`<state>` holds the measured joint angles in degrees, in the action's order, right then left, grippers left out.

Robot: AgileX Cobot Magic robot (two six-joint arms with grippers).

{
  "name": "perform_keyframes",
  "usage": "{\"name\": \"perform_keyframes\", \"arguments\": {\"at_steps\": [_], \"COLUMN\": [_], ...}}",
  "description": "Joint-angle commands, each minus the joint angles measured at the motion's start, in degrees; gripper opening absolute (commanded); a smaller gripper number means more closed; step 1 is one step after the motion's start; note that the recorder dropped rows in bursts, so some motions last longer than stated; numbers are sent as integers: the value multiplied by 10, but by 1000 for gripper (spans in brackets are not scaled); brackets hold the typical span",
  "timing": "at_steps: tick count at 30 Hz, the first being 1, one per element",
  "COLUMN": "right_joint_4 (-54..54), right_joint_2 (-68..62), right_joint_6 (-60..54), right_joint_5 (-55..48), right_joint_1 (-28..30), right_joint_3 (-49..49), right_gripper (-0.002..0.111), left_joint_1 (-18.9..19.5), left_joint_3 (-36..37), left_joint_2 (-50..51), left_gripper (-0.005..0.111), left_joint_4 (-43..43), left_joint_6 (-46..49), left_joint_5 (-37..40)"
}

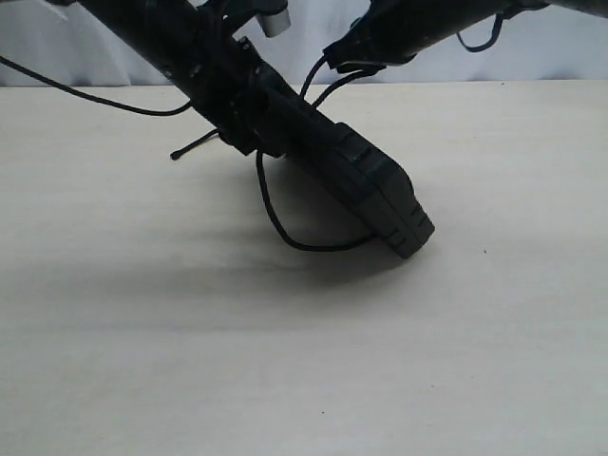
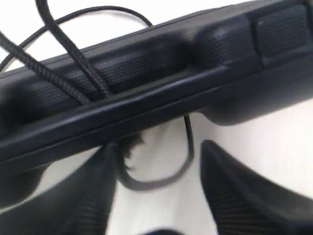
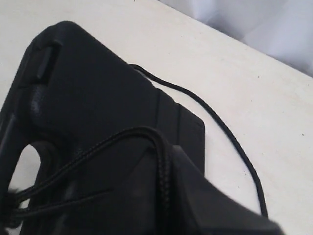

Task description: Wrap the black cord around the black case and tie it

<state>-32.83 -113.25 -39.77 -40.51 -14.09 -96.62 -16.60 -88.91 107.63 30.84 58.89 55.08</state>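
The black case (image 1: pixel 370 185) stands tilted, its low corner on the table and its high end up among the arms. In the left wrist view the case (image 2: pixel 146 73) spans the frame just past my left gripper (image 2: pixel 157 146), whose jaws stand apart, with a loop of the black cord (image 2: pixel 151 185) and a frayed knot (image 2: pixel 131 143) between them. My right gripper (image 3: pixel 166 164) is shut on the black cord (image 3: pixel 161 147) above the case (image 3: pixel 98 98). Outside, the right gripper (image 1: pixel 356 47) holds two strands rising from the case. A slack loop of cord (image 1: pixel 285 233) hangs under the case.
The pale table (image 1: pixel 190 380) stretches wide in front of the case. One cord end (image 1: pixel 178 154) sticks out left of my left gripper (image 1: pixel 242 123). A glossy arm cable (image 1: pixel 85 95) trails across the back left. More cord (image 3: pixel 234 142) lies on the table beside the case.
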Motion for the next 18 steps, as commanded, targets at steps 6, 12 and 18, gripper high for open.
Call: {"name": "perform_keyframes", "arguments": {"at_steps": [6, 12, 18], "right_joint_4": [3, 1, -14], "right_joint_2": [52, 56, 56], "right_joint_6": [30, 30, 30], "right_joint_5": [-52, -106, -125], "right_joint_1": [2, -1, -1], "right_joint_3": [-3, -3, -3], "right_gripper": [4, 4, 4], "left_joint_1": [2, 2, 2], "left_joint_3": [-4, 33, 65], "left_joint_2": [-92, -56, 1], "left_gripper": [62, 62, 62], "left_joint_4": [-107, -14, 0], "left_joint_6": [-80, -62, -35], "left_joint_5": [52, -43, -79]}}
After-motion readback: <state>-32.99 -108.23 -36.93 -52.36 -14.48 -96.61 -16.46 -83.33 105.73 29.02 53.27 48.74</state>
